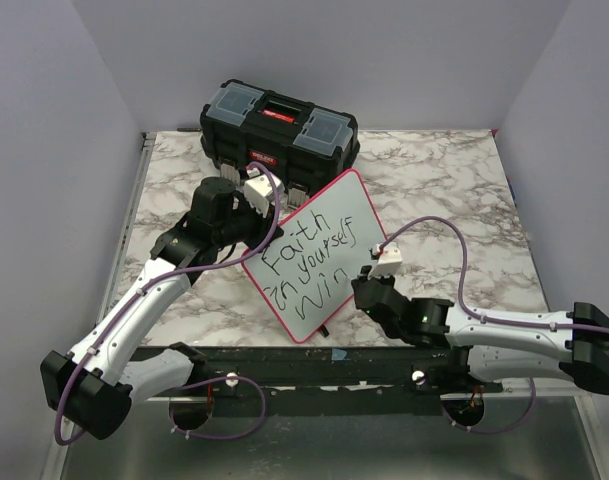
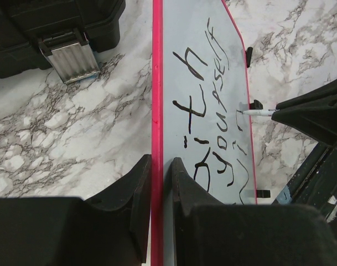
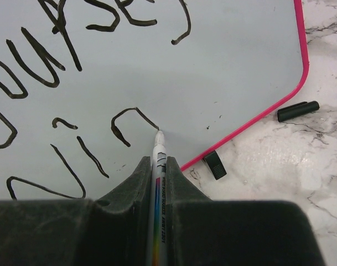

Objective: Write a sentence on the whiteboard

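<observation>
The left arm [image 1: 134, 310] reaches from the near left corner of the bench [image 1: 454, 190] toward the middle. The left jaws are pinching the red rim on the whiteboard's left edge, one finger on each face. Behind them, at the far edge, sits a black toolbox [image 1: 279, 125] with its silver latch facing forward.

The whiteboard [image 1: 334, 215] is at the middle of the bench, set askew. One corner points at the toolbox and the opposite corner at the near edge. The sentence [image 1: 309, 265] runs across it in black, reading "Faith", "in yourself", then "win".

The right arm [image 1: 504, 335] comes in from the near right corner. The right jaws are pressed onto a marker [image 3: 157, 166], whose tip touches the board at the end of the "n". To the right, short of the board's rounded corner, a black foot [image 3: 214, 164] sits under the rim. A black marker cap [image 3: 298, 111] lies on the marble just beside the rim.
</observation>
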